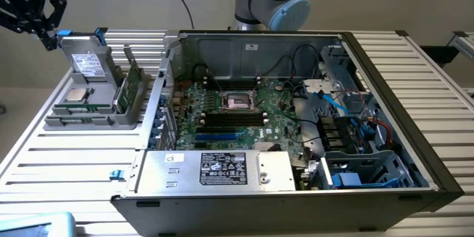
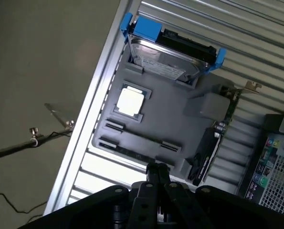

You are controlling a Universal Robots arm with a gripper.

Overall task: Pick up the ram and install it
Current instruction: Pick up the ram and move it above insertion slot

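Note:
The ram (image 1: 74,107) is a thin green stick standing on edge in a slot of the grey holder (image 1: 55,121), just in front of the square silver processor chip (image 1: 76,94). From the wrist view the ram (image 2: 142,137) appears as a narrow line across the holder (image 2: 173,121). My gripper (image 1: 49,38) hangs in the air at the exterior view's far left, above and beyond the holder's back corner. In the wrist view the gripper (image 2: 157,167) has its black fingers pressed together, shut and holding nothing, well above the holder.
The open computer case (image 1: 385,81) fills the middle of the slatted table, with black memory slots (image 1: 233,117) on its motherboard below the processor socket (image 1: 238,100). In the holder also stand a grey drive with blue tabs (image 1: 87,59) and a green card with a metal bracket (image 1: 130,88).

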